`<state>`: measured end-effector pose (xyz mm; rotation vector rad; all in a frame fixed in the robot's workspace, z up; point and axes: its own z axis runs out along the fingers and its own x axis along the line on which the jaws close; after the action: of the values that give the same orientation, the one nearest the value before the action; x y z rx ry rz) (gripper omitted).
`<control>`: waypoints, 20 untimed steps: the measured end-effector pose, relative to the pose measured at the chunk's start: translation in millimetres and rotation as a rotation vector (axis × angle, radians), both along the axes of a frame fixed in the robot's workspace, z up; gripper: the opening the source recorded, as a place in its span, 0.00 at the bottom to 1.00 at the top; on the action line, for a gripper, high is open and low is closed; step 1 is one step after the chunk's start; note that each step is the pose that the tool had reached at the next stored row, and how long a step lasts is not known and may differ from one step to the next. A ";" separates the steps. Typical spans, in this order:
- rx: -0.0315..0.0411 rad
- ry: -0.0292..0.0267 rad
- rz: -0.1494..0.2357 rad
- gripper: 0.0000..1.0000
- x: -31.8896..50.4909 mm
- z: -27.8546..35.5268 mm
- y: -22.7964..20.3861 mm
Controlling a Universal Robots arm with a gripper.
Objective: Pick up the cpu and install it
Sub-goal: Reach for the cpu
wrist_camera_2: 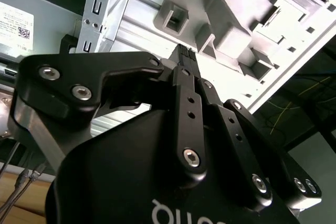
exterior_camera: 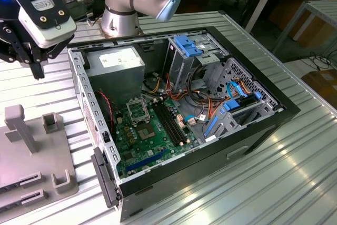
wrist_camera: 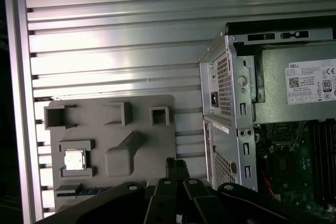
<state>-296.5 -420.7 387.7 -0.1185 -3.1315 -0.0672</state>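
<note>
The cpu (wrist_camera: 74,159), a small silvery square chip, lies flat in a square nest of the grey fixture plate (wrist_camera: 142,156) on the ribbed table. My gripper (wrist_camera: 177,165) hangs above that plate, off to one side of the cpu and apart from it. Its fingers meet at the tip with nothing between them, as the second wrist view also shows at the gripper (wrist_camera_2: 182,52). In the exterior view the gripper (exterior_camera: 38,71) hovers at the exterior view's left of the open computer case (exterior_camera: 79,82). The motherboard's square socket (exterior_camera: 138,110) sits inside the case.
The grey fixture plate (exterior_camera: 31,156) carries upright posts and block holders. The case holds a grey power supply box (exterior_camera: 118,64), blue drive brackets (exterior_camera: 189,46) and cable bundles. The arm's base (exterior_camera: 121,14) stands behind the case. Ribbed metal table (exterior_camera: 295,183) surrounds everything.
</note>
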 end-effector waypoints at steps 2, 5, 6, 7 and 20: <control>0.0000 0.0001 0.000 0.11 -1.5 -0.1 -0.2; 0.0000 0.0004 0.000 0.11 -3.7 -0.1 -0.4; 0.0000 0.0004 0.000 0.11 -4.3 -0.1 -0.4; 0.0000 0.0005 0.000 0.11 -4.9 -0.1 -0.5; 0.0001 0.0010 0.000 0.11 -14.1 -0.4 -1.4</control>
<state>-310.6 -422.0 387.3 -0.1184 -3.1305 -0.0672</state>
